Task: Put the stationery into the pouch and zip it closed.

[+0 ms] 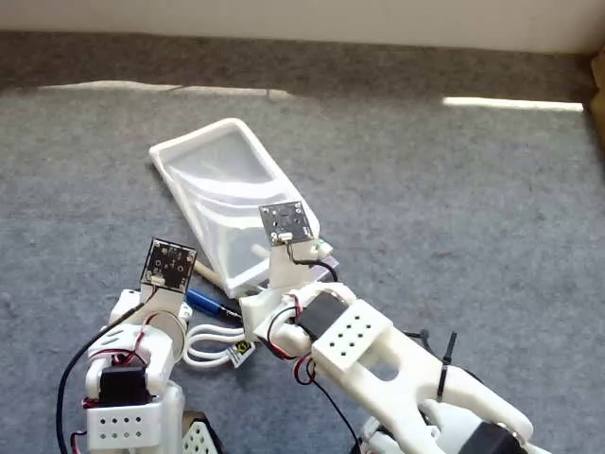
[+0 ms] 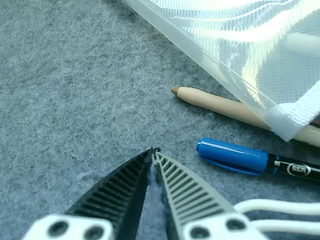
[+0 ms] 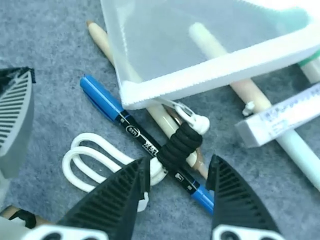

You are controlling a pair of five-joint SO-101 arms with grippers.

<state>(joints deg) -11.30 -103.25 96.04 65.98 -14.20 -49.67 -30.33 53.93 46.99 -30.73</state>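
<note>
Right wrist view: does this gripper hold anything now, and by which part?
Nothing is held. The right gripper is open, its jaws on either side of the blue-capped black pen without closing on it. The left gripper is shut on nothing.

In the high view the right arm covers the near end of the pouch (zip included) and the far end of the blue pen. The pencil slips under the pouch's corner, and the white cord lies looped within the picture.
</note>
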